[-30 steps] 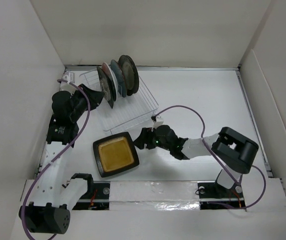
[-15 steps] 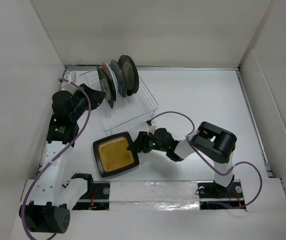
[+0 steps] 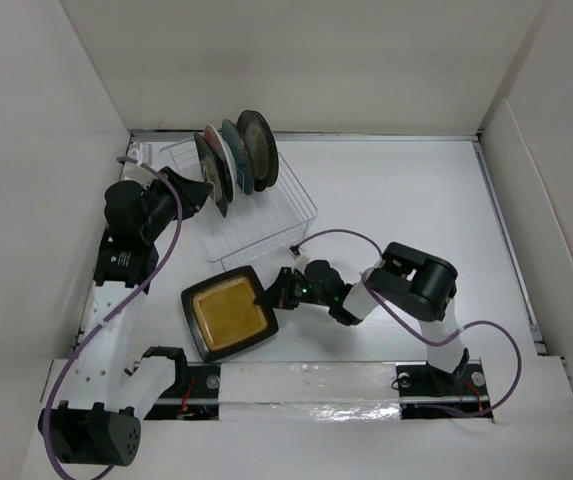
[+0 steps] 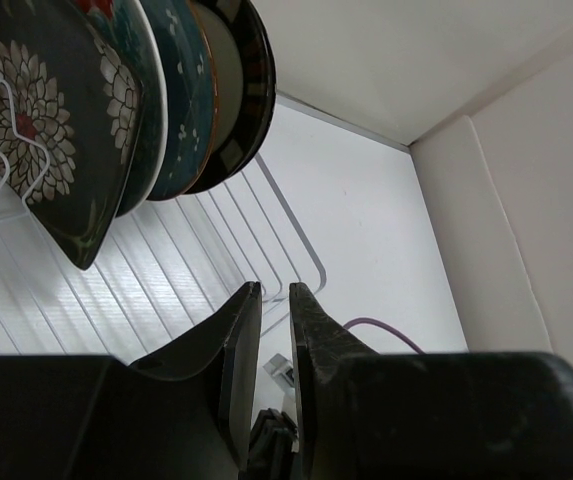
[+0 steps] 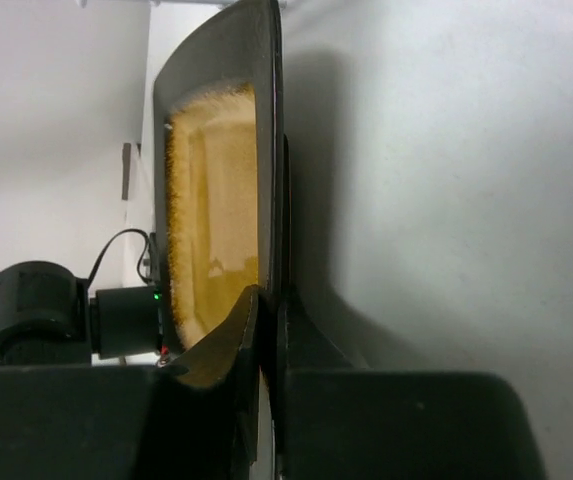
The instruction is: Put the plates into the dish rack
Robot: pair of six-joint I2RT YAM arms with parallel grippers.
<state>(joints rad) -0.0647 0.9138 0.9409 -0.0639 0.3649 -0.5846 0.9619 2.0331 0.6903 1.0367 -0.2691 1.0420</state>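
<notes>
four plates (image 3: 234,158) stand upright in the dish rack (image 3: 266,222); amber-centred square plate (image 3: 228,311) lies before it.
</notes>
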